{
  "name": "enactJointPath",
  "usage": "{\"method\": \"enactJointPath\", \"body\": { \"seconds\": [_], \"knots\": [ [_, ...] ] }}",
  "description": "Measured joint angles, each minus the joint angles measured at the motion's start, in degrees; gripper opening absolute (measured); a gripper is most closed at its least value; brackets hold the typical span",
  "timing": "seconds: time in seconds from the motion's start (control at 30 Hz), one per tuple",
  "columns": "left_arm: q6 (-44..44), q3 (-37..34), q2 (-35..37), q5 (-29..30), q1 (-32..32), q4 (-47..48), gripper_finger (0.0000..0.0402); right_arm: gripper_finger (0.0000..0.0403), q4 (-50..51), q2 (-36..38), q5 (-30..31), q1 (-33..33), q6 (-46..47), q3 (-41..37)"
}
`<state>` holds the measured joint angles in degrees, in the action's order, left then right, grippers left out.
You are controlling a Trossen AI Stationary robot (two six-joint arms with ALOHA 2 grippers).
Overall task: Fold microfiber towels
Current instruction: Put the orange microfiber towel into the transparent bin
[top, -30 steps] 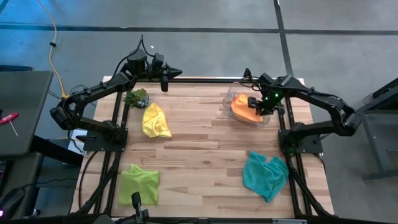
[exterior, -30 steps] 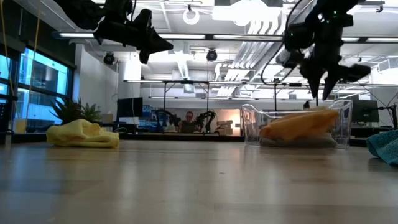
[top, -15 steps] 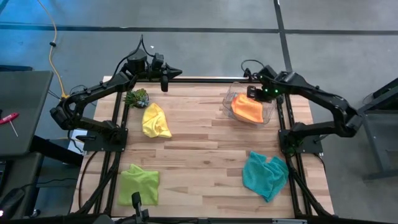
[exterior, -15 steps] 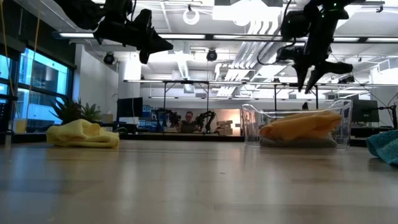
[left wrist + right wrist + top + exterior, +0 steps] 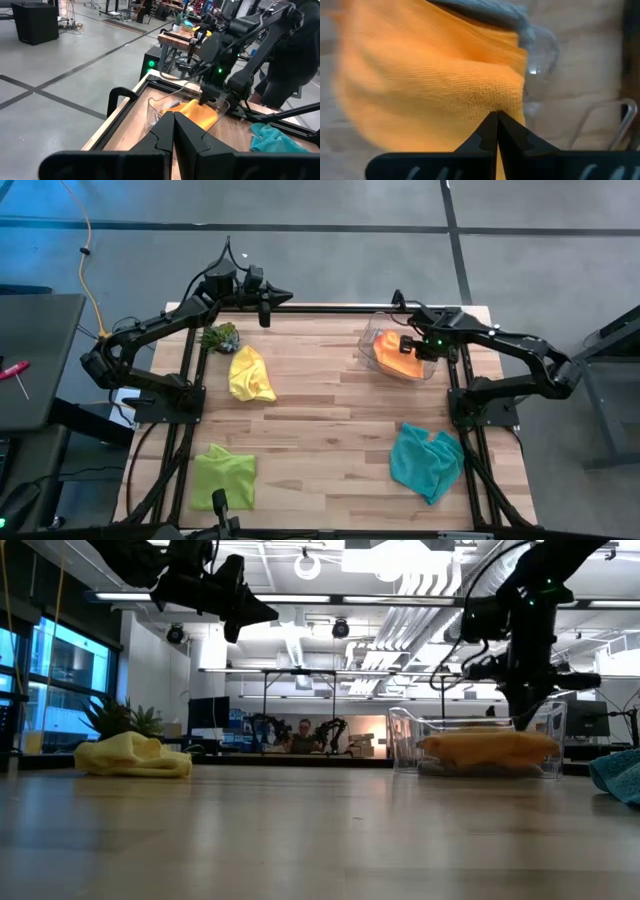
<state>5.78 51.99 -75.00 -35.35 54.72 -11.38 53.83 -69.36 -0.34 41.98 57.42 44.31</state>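
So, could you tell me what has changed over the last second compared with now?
The right gripper rose above the clear bin, then dropped back into it and closed its jaws, pressing down on the orange towel, which now lies flatter. Whether it has pinched the cloth cannot be told. The left gripper stayed shut over the table's far edge, and the yellow towel, lime green towel and teal towel have not moved.

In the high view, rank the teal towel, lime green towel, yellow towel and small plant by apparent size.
1. teal towel
2. lime green towel, slightly smaller, though its near edge is partly hidden
3. yellow towel, bunched up
4. small plant, clearly smallest
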Motion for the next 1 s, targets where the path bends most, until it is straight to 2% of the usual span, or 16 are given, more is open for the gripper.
{"method": "enactJointPath", "body": {
  "seconds": [0.13,0.27,0.5,0.7,1.0],
  "knots": [
    [0.0,0.0,0.0,0.0,0.0,0.0,0.0,0.0002,-0.6,0.0,-3.9,0.0,1.3,-3.6],
    [0.0,0.0,0.0,0.2,0.0,0.0,0.0,0.0,-0.7,0.0,-5.6,0.0,1.1,-3.9],
    [0.0,0.0,0.0,0.2,0.0,0.0,0.0,0.0,3.1,0.0,-7.4,0.0,-2.3,4.8],
    [0.0,0.0,0.0,0.2,0.0,0.0,0.0,0.0,2.3,-0.4,-4.0,1.4,-3.5,8.1],
    [0.0,0.0,0.0,0.2,0.0,0.0,0.0,0.0,-5.3,-7.8,-2.2,2.6,-3.5,2.6]
  ]
}}
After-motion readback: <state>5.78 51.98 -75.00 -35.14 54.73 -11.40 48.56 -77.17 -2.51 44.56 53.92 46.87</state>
